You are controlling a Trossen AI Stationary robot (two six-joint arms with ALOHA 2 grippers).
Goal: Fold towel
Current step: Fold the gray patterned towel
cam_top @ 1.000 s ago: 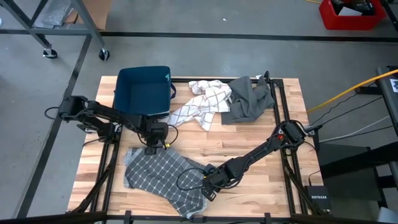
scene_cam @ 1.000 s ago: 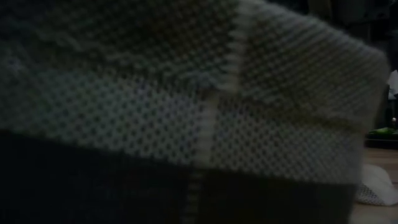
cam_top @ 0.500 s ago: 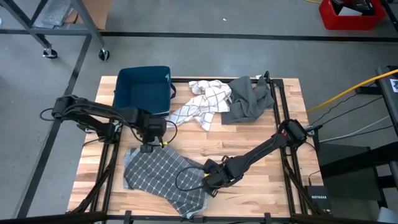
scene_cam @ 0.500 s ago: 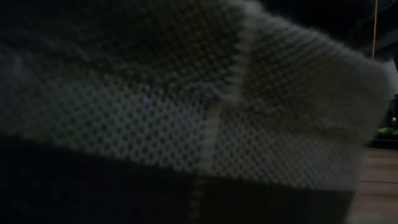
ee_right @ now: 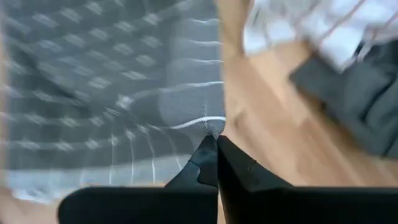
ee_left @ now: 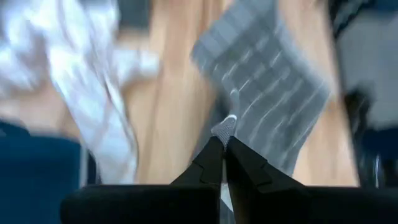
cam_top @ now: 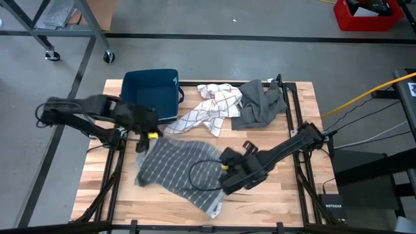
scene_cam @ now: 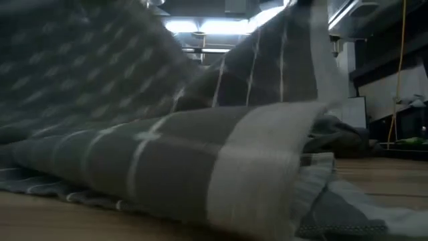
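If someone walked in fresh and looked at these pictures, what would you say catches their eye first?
Most striking is the grey checked towel at the table's near middle, lifted between both arms: the left claw is shut on its left corner and the right claw on its right edge. Behind it lie a white checked cloth and a plain grey cloth, with a blue bin at the far left.

We can read only one word. It is "NETGEAR", in small white letters on a black box (cam_top: 333, 207) at the lower right of the high view, beside the table (cam_top: 273, 140). We see no other words, numbers or signs that we can read, not on the towels, the blue bin or the arms.
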